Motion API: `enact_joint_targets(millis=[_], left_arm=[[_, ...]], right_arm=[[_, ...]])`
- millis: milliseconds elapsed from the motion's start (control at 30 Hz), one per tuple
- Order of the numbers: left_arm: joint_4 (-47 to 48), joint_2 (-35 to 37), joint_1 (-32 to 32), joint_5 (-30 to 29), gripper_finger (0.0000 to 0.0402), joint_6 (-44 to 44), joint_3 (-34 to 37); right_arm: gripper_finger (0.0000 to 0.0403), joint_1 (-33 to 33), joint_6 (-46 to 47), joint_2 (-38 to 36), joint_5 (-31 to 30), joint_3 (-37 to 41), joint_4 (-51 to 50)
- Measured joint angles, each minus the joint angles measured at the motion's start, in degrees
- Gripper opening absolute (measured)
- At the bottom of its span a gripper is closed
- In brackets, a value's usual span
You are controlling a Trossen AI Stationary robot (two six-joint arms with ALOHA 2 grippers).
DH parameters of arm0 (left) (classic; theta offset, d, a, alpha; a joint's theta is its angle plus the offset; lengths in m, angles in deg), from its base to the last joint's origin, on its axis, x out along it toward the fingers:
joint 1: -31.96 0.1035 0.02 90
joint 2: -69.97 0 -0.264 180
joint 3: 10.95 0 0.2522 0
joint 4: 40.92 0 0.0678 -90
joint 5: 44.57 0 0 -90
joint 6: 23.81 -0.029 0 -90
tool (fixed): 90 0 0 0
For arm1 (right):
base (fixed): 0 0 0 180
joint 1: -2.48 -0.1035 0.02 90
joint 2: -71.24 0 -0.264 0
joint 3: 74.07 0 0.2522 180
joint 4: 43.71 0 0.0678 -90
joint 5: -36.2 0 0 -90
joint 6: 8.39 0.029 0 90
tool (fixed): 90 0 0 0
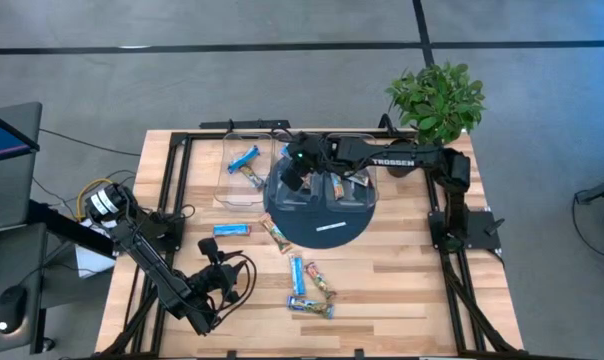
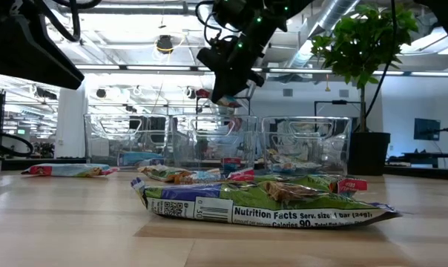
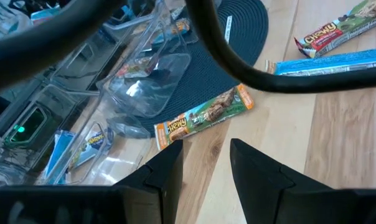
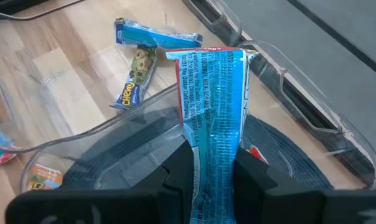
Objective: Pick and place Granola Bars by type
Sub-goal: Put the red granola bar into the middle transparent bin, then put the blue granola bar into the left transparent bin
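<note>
My right gripper (image 1: 300,172) hangs over the middle one of three clear bins (image 1: 294,185), shut on a bright blue granola bar (image 4: 213,93); the low view shows the gripper (image 2: 231,70) high above the bins. The left bin (image 1: 244,170) holds a blue bar (image 4: 155,37) and an orange-brown bar (image 4: 135,84). My left gripper (image 3: 203,168) is open and empty near the table's front left, with an orange-brown bar (image 3: 203,115) lying flat on the wood ahead of it. More bars (image 1: 307,285) lie flat on the table. My right gripper pinches the blue bar by one end (image 4: 210,155) between its two fingers. The fingers lie along the bar, which sticks out past their tips. The bar is lifted clear, above the clear bins.
A dark round mat (image 1: 317,228) lies under the bins, with a thin white strip (image 1: 330,226) on it. The right bin (image 1: 350,185) holds a reddish bar. A potted plant (image 1: 437,100) stands at the far right corner. A blue bar (image 1: 232,229) lies left of the mat.
</note>
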Motion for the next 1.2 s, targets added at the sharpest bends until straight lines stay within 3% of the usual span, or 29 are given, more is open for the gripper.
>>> enact_joint_targets(millis=[233,667,1000,1200], left_arm=[[0.00,0.00,0.04,-0.77,0.0128,-0.04,-0.02],[-0.23,0.00,0.04,-0.64,0.0128,-0.04,-0.02],[-0.28,0.00,0.04,-0.59,0.0128,-0.02,-0.02],[-0.33,0.00,0.16,-0.16,0.0128,-0.02,-0.02]], right_arm=[[0.0103,0.02,-0.15,0.00,-0.04,0.00,0.02],[0.0234,-1.37,-1.89,0.00,-0.21,0.00,0.30],[0.0231,-10.30,-16.16,0.00,-0.11,0.00,-0.75],[0.0222,-17.20,-17.10,0.00,-0.09,0.00,-12.39]])
